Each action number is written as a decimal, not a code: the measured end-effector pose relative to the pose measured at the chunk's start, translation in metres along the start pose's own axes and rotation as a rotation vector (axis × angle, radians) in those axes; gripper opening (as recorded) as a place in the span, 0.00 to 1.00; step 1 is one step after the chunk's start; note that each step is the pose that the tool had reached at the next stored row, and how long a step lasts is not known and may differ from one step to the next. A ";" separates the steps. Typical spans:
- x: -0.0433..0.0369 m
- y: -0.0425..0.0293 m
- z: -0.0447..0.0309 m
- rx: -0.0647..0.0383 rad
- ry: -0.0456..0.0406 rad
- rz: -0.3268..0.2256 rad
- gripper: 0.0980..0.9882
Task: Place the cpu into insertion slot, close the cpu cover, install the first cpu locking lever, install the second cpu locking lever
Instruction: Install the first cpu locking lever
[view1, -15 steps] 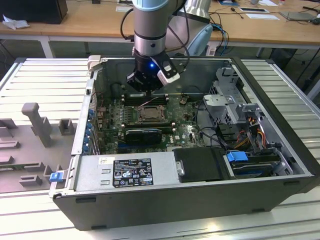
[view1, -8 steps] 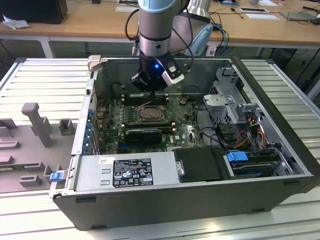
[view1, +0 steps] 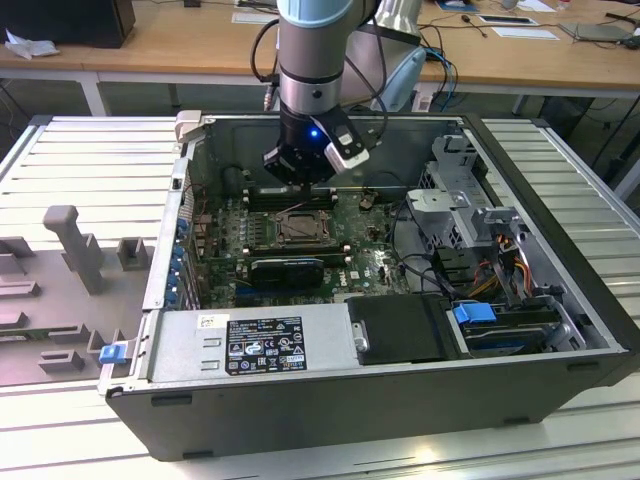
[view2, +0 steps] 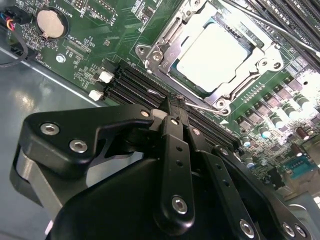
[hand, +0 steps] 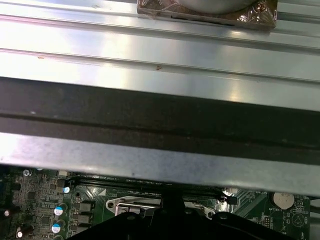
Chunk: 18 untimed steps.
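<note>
Exterior view: gripper (view1: 305, 168) low inside the computer case (view1: 330, 420), over far edge of insertion slot (view1: 299, 228) | second wrist view: jaws clenched beside thin lever (view2: 202, 106); cpu (view2: 212, 52) seated, cpu cover (view2: 182, 37) flat around it.

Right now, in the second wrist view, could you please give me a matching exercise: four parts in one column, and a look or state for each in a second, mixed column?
Parts:
A. cpu
B. cpu cover
C. coin cell battery
D. gripper

Looks or states:
1. round silvery disc
2. black, jointed, with screw heads
3. pale square face, lying flat
4. silver frame around a square opening

Pairs: A-3, B-4, C-1, D-2.
</note>
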<state>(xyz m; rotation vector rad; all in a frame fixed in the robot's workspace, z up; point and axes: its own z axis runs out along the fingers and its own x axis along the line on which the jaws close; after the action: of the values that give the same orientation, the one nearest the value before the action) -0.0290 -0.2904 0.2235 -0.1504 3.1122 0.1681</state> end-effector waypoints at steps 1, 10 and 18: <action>-0.0002 -0.0001 0.0003 0.000 0.0001 0.000 0.01; -0.0019 -0.0004 0.0015 0.000 0.0001 0.000 0.01; -0.0042 -0.0006 0.0021 0.000 0.0001 0.000 0.01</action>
<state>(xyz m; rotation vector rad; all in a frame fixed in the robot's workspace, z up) -0.0248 -0.2904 0.2215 -0.1504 3.1123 0.1681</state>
